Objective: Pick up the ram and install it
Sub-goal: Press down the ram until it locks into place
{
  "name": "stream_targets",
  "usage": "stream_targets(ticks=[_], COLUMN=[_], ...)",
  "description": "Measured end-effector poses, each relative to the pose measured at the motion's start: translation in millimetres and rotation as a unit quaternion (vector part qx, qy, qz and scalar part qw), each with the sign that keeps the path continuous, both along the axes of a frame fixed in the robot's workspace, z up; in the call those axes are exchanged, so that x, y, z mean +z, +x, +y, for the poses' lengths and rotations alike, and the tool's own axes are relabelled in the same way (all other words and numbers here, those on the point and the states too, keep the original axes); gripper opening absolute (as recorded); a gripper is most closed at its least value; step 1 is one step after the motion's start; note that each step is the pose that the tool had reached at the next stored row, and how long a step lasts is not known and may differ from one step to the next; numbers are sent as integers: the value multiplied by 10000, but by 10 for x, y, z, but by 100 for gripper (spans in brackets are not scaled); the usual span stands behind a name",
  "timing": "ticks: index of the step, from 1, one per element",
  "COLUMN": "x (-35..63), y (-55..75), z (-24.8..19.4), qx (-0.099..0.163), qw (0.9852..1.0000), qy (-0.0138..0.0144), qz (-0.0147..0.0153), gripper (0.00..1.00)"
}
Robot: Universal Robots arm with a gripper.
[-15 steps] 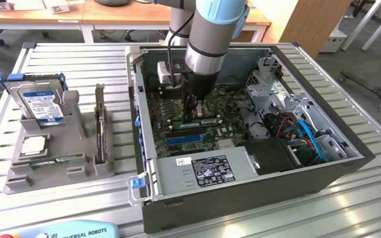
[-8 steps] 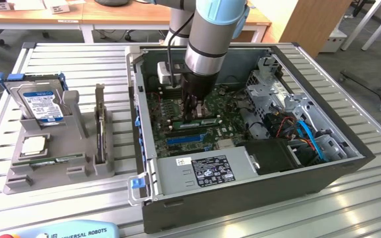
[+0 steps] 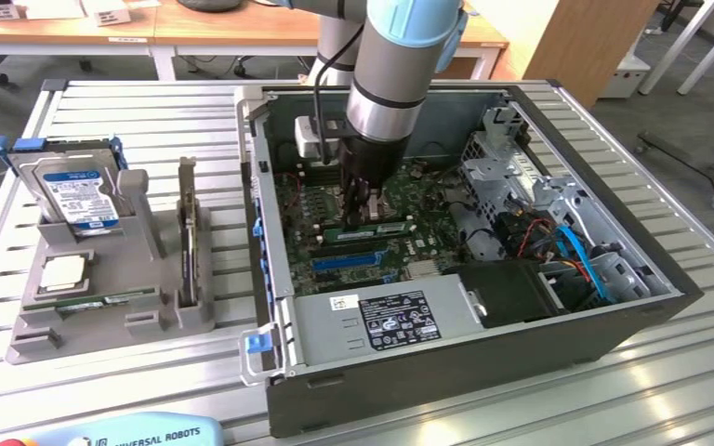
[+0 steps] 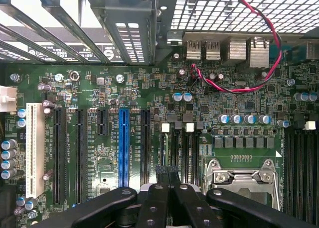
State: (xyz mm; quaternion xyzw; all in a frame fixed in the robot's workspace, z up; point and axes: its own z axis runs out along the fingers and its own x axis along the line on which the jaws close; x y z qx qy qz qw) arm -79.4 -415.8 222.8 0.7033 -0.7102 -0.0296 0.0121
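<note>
The ram [image 3: 389, 229], a thin green stick, lies along a memory slot on the motherboard inside the open computer case [image 3: 456, 381]. My gripper [image 3: 360, 216] reaches straight down into the case and stands over the end of the stick at the exterior view's left. In the wrist view the gripper [image 4: 168, 169] has its black fingertips pressed together, shut, just over the memory slots [image 4: 182, 153] with white clips. The gripper body hides part of the ram there. Whether the tips touch the stick I cannot tell.
A grey holder tray [image 3: 34, 344] at the exterior view's left carries a hard drive [image 3: 78, 190], a square silver chip [image 3: 63, 271] and another flat green stick [image 3: 90, 300]. Inside the case are the power supply [image 3: 382, 321], blue cables [image 3: 580, 260], a blue card slot [image 4: 123, 148] and the processor socket [image 4: 244, 175].
</note>
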Motion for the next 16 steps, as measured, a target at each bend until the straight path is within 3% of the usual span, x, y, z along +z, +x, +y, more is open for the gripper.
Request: stream_targets(ticks=[16], x=[-10], y=[0], z=[0], qx=[0], qw=[10000], qy=[0], qz=[0], gripper=[10])
